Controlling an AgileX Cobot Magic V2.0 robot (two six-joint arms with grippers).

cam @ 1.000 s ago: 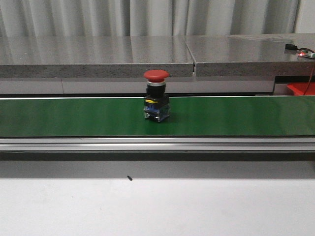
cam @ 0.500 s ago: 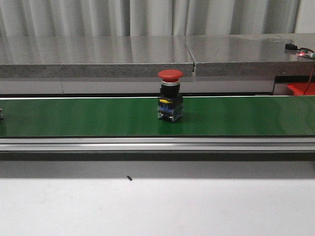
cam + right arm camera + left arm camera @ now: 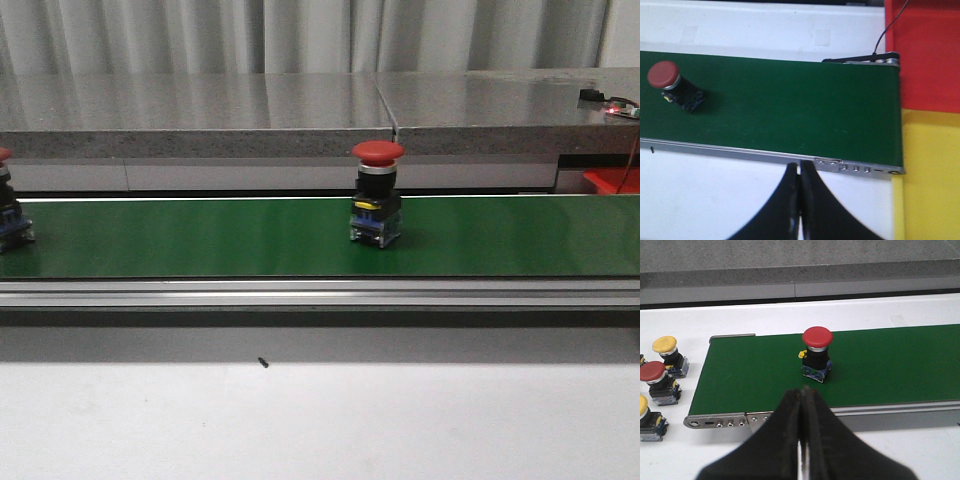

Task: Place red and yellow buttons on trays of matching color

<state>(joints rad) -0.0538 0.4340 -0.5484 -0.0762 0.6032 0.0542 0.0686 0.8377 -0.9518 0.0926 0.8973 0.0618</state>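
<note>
Straight ahead in the front view, a red button [image 3: 378, 152] stands upright on the green conveyor belt [image 3: 200, 238], a little right of the belt's middle. A second red button [image 3: 8, 212] shows partly at the belt's far left edge. No arm or gripper appears here, and no writing can be read.

Seen from the left wrist, the left gripper [image 3: 802, 395] has its fingers pressed together, holding nothing, near the belt's rail. That second red button [image 3: 817, 337] stands on the belt beyond it. Off the belt's end sit two yellow buttons [image 3: 664, 344] and a red one [image 3: 652, 372].

From the right wrist, the right gripper [image 3: 799, 170] is likewise closed and empty by the rail. The first red button stands on the belt, well apart from the red tray [image 3: 925, 55] and yellow tray [image 3: 930, 170] at the belt's end. No labels are legible.
</note>
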